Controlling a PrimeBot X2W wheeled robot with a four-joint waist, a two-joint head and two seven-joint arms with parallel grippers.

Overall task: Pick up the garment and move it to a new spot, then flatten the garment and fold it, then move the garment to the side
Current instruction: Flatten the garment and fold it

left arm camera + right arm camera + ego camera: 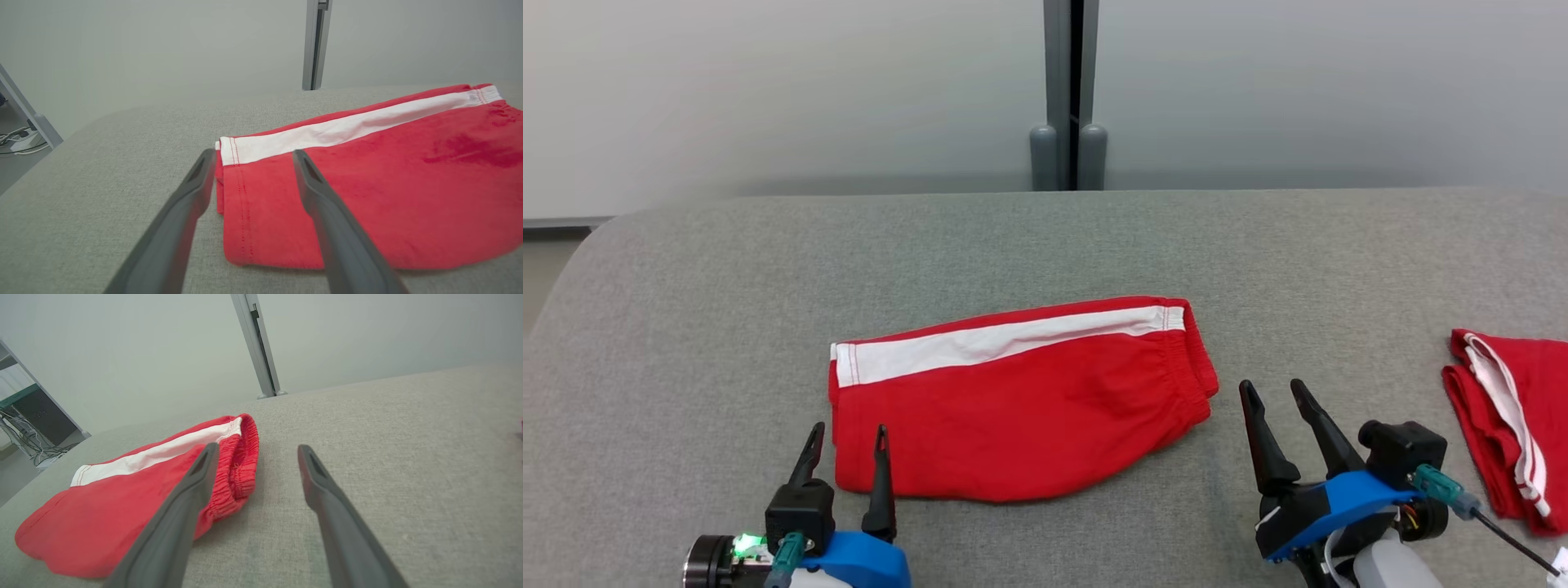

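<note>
Red shorts with a white side stripe (1013,400) lie folded in half on the grey table, waistband to the right. My left gripper (848,431) is open at the shorts' near left corner, its right finger over the hem edge (241,204). My right gripper (1272,389) is open just right of the elastic waistband (241,465), above bare table. Neither holds anything.
A second red garment with white stripes (1511,425) lies folded at the table's right edge. The grey fabric table (1045,245) has free room behind and to the left of the shorts. A grey post (1070,98) stands behind the table against a pale wall.
</note>
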